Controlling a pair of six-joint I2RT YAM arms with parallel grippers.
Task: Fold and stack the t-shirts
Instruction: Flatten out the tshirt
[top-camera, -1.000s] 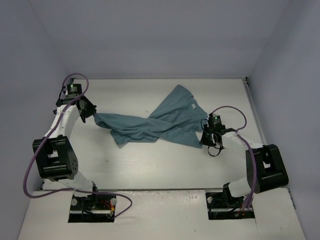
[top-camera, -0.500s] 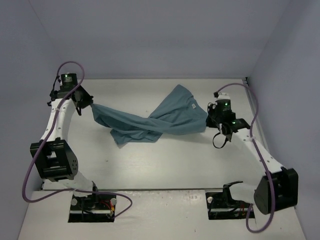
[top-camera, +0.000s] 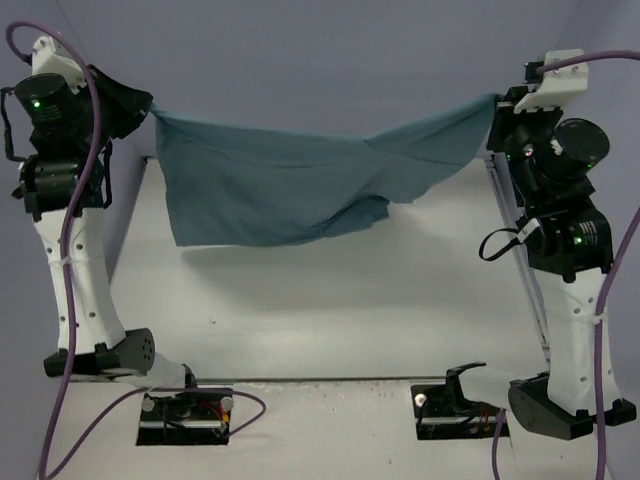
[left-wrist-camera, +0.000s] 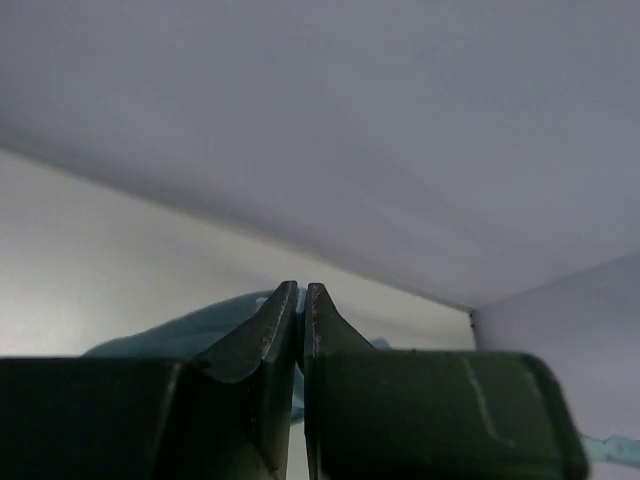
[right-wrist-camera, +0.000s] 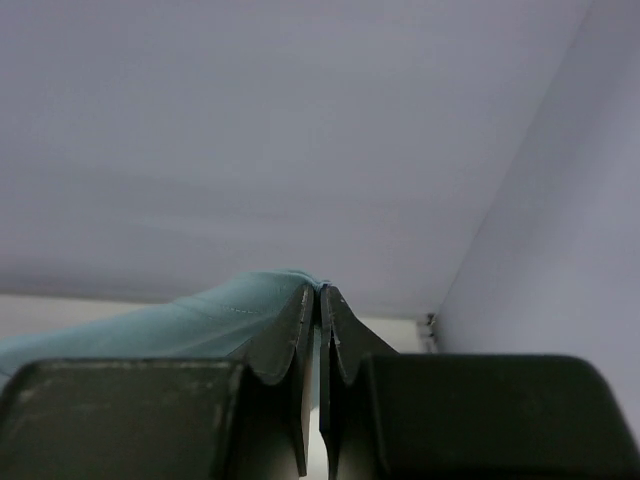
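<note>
above the white table (top-camera: 350, 300), teal t-shirt (top-camera: 270, 190) aloft; left jaws and right jaws clamped on its ends

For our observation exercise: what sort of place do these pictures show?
Likely a robot lab cell: left arm and right arm bolted by a white table, plain walls boxing it in, one teal t-shirt hung between their jaws.
</note>
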